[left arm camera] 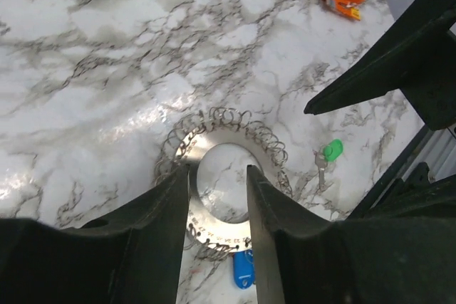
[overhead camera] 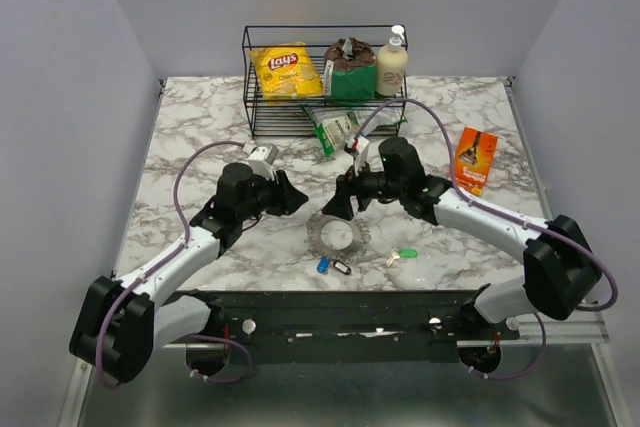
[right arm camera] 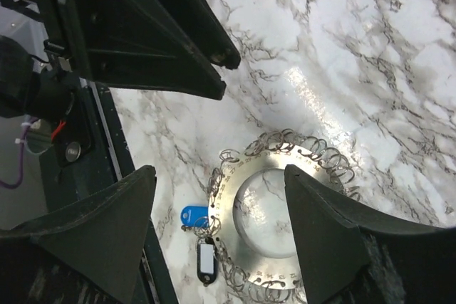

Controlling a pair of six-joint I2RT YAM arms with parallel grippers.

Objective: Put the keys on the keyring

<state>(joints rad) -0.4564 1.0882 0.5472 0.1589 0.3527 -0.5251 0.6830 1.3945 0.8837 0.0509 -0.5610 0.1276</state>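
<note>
A wire basket [overhead camera: 280,117] holds a yellow chip bag [overhead camera: 285,70] and bottle [overhead camera: 391,65]; an orange packet [overhead camera: 476,159] lies near it.

Quick tally: 3 keys [overhead camera: 322,265] (blue, green, one darkish), 1 keyring [overhead camera: 318,237], 1 wire basket [overhead camera: 325,28], 1 bottle [overhead camera: 391,65], 1 orange packet [overhead camera: 476,159].

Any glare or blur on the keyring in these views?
Left wrist: keyring plate flares white, bright sheen on the table beside it; right wrist: hot spot on the marble above the ring, coils sharp; top external: even light, no glare, green key tiny.
</note>
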